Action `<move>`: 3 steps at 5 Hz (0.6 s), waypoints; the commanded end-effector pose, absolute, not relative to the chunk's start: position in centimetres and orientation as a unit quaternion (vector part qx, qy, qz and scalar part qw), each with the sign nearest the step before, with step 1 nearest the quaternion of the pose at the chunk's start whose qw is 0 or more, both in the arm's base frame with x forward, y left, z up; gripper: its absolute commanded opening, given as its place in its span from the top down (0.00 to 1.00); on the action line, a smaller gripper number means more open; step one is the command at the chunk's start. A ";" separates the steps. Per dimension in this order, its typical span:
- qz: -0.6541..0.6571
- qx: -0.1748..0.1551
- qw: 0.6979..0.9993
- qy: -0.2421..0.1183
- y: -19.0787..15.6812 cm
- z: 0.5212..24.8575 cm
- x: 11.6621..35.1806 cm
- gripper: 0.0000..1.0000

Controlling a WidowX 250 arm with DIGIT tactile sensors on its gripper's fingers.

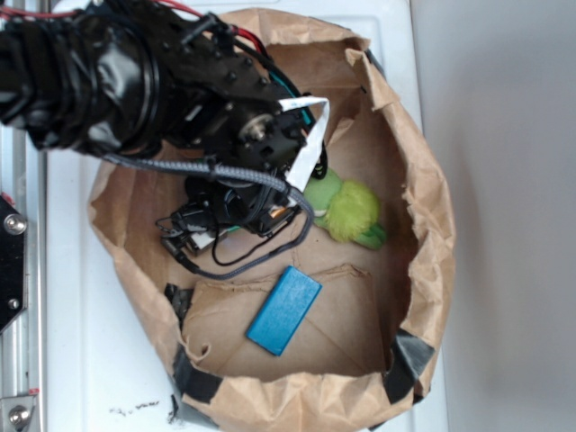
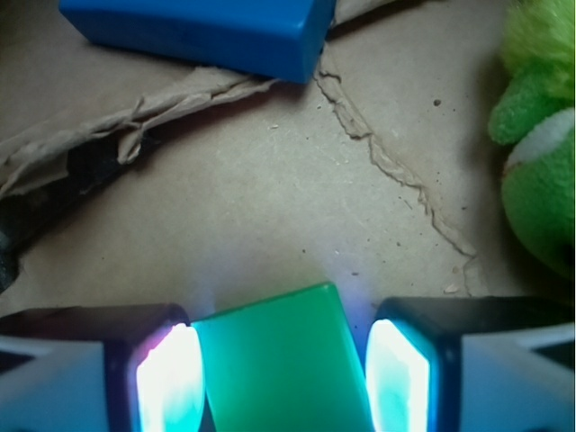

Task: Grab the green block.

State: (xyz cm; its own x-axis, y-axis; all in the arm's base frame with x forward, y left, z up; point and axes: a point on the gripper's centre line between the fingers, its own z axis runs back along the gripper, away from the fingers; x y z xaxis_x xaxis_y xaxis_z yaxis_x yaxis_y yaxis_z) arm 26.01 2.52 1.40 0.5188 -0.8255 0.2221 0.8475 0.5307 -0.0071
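Down in the brown paper bag, its sides rolled low and patched with black tape, sitting on the white tabletop. The black arm reaches into it from the upper left. Three things inside. One blue block lies flat on the bag floor toward the near edge. One fuzzy green plush toy sits beside the arm's wrist, toward the bag's right wall. And one green block: the wrist view has it right between the two fingers of the pincer, on the paper floor, slightly skewed. The glowing pads stand on either side of it, the left one at the block's edge, a thin dark gap on the right, so the pincer brackets the block, not quite clamped. From the exterior view the arm hides the green block. Blue block lies ahead of the pincer, plush off to its right.
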 end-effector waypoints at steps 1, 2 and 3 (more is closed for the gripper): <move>-0.463 -0.069 0.879 -0.086 2.7 2.6 26.1 1.00; -0.440 -0.090 0.890 -0.075 2.3 4.4 25.7 1.00; -0.411 -0.109 0.903 -0.065 1.7 6.2 25.4 1.00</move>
State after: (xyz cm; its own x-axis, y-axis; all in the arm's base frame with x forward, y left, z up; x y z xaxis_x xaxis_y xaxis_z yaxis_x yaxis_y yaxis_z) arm 24.38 1.57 4.13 0.6639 -0.7284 0.1693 0.7463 0.6308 -0.2124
